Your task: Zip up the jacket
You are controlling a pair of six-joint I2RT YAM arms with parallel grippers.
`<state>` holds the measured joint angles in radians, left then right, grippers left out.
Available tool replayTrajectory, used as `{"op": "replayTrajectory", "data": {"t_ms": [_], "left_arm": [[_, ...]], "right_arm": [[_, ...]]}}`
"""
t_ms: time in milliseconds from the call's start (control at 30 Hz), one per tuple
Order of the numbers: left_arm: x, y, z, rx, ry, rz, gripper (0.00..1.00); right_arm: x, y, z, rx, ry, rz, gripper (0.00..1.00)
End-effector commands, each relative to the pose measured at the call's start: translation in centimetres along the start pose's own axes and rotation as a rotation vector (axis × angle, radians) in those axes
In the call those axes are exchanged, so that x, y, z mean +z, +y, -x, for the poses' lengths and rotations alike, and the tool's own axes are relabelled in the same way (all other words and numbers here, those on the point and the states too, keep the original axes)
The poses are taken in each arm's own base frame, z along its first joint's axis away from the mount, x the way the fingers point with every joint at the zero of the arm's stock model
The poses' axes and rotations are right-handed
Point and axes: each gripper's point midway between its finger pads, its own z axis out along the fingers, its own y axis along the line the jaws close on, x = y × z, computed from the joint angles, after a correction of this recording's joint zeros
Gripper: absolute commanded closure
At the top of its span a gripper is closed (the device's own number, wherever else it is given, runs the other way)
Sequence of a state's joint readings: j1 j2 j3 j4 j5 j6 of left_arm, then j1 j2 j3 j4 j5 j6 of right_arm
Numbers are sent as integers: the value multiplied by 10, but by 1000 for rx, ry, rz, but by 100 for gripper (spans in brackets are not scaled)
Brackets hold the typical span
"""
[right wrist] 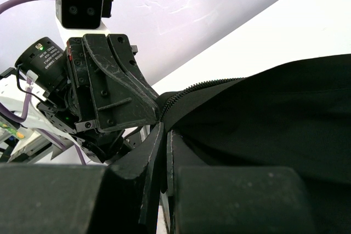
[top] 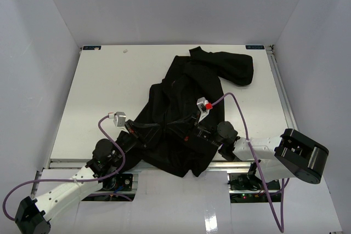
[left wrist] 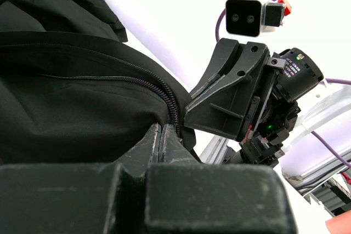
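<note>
The black jacket (top: 186,91) lies crumpled across the middle of the white table (top: 98,91), one sleeve bunched at the far right. My left gripper (top: 155,134) and right gripper (top: 187,135) face each other at its near hem, tips close together. In the left wrist view the left gripper (left wrist: 163,127) is shut on the jacket (left wrist: 82,97) where the zipper teeth (left wrist: 137,79) run down into its tips, and the right gripper (left wrist: 230,100) stands just beside it. In the right wrist view the right gripper (right wrist: 165,129) is shut on the jacket (right wrist: 274,119) at its zipper edge (right wrist: 203,86).
White walls enclose the table on three sides. A metal rail (top: 66,163) runs along the near edge, and the jacket's hem hangs over it. Purple cables (top: 236,102) loop above both wrists.
</note>
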<state>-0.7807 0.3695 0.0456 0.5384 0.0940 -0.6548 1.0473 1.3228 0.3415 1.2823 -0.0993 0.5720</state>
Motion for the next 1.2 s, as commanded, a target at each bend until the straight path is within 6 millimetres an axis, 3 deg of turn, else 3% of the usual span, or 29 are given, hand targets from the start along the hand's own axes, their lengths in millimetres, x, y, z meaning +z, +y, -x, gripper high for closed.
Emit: {"op": "replayTrajectory", "data": {"t_ms": [0,1167], "left_arm": [[0,-4,1,5,-5,-22,100],[0,-4,-1,7,4,-26,100]], "right_arm": [[2,54,92,-77,-343,190,92],[5,43,92,-108,-340,131,92]]}}
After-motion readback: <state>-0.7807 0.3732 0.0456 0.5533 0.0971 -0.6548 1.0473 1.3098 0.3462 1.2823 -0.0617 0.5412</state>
